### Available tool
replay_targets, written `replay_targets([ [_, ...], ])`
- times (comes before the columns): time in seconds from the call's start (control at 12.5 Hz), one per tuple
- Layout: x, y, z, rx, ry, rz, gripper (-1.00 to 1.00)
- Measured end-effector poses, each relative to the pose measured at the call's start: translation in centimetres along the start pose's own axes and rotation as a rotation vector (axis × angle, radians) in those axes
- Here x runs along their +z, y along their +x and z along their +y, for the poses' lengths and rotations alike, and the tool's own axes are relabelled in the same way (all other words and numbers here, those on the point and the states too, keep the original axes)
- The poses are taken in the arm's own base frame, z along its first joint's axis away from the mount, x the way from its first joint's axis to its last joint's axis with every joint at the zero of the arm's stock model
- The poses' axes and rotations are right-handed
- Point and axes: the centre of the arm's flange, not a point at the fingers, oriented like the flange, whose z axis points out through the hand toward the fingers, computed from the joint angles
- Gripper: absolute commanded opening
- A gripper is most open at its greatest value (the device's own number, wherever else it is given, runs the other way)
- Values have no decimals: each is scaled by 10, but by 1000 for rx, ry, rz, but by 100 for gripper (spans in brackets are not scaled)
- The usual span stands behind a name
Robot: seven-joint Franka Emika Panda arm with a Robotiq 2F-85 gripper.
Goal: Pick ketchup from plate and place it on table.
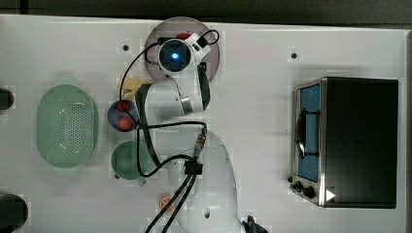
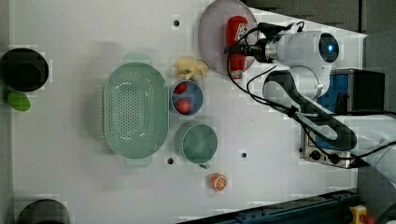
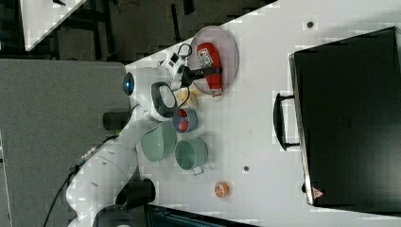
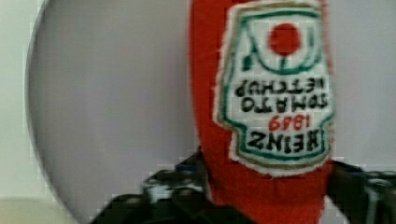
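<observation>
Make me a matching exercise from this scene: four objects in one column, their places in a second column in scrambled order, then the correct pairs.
Objects
1. slim red ketchup bottle with a white label
2. two small round red fruits
3. round orange slice
4. oval pale-green perforated basket

Places
A. bare on the white table, below the green cup in the left view
B. lying on the round lilac-grey plate
C. inside the small dark-blue bowl
D. left of the dark-blue bowl in the left view

Pairs: 1-B, 2-C, 3-A, 4-D
</observation>
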Motion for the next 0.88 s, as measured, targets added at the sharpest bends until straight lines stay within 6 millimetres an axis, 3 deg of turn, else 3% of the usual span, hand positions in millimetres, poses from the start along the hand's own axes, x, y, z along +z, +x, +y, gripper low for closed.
replay_targets([
  [0.64, -8, 9, 3, 17, 9, 25, 24],
  [0.8, -28, 7, 11, 23, -14, -19, 24],
  [0.88, -50, 7, 17, 43, -23, -55, 24],
])
